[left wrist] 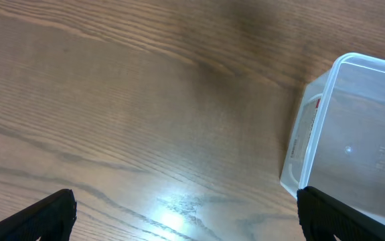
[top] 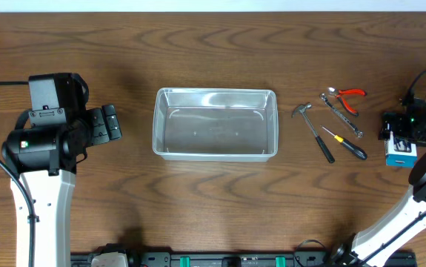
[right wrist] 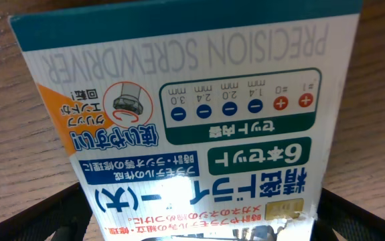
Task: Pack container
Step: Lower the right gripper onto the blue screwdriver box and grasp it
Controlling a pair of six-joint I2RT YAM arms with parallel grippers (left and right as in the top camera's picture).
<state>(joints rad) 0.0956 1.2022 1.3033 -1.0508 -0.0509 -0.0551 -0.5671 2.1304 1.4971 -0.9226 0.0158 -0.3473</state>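
The clear plastic container point(top: 215, 93) stands empty at the table's middle; its corner shows in the left wrist view point(left wrist: 311, 127). My left gripper point(top: 111, 122) is open and empty, just left of the container, over bare wood point(left wrist: 187, 214). My right gripper point(top: 404, 132) is at the far right, over a blue-and-white precision screwdriver box point(top: 401, 153). In the right wrist view the box point(right wrist: 192, 100) fills the frame and my open fingers point(right wrist: 199, 214) stand on either side of its near end.
A hammer point(top: 314, 127), a black-handled screwdriver point(top: 346, 142), a wrench point(top: 341, 114) and red-handled pliers point(top: 348, 96) lie between the container and the box.
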